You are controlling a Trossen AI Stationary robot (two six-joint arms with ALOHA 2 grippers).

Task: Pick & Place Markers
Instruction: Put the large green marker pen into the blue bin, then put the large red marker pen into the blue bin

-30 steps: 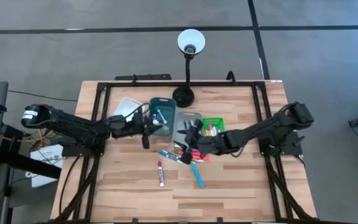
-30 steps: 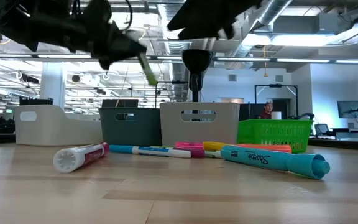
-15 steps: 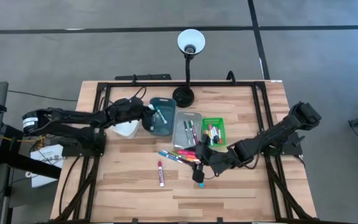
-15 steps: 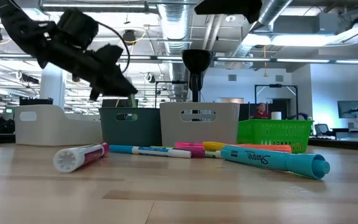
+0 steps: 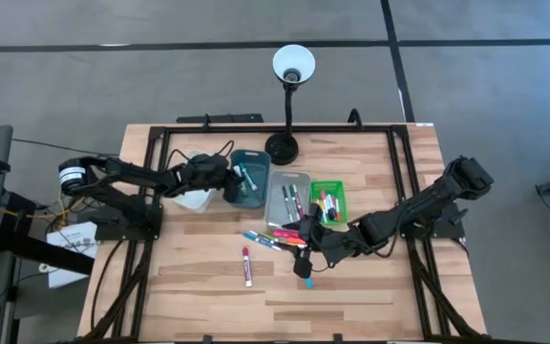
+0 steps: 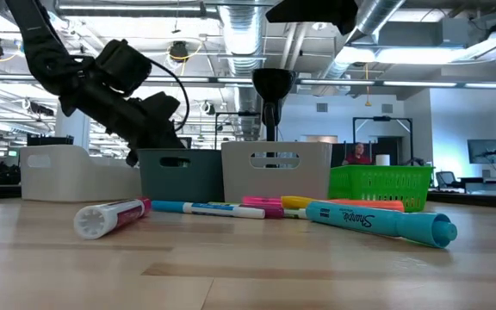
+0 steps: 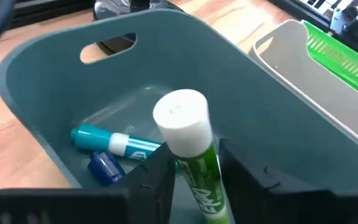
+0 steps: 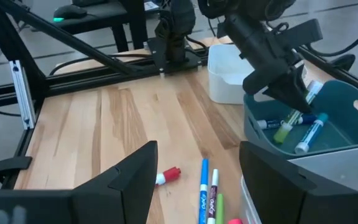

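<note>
Markers lie scattered at the table's centre in the high view, a red-capped one (image 5: 247,267) lowest, while more rest in the grey tray (image 5: 287,198) and green basket (image 5: 328,200). At centre left, the left gripper (image 7: 190,163) reaches into the teal bin (image 7: 48,74), its fingers pinching a green marker with a white cap (image 7: 190,144) above a blue marker (image 7: 115,142) on the bin floor. Just right of centre, the right gripper (image 5: 310,257) hovers over the loose markers with fingers spread wide and empty.
</note>
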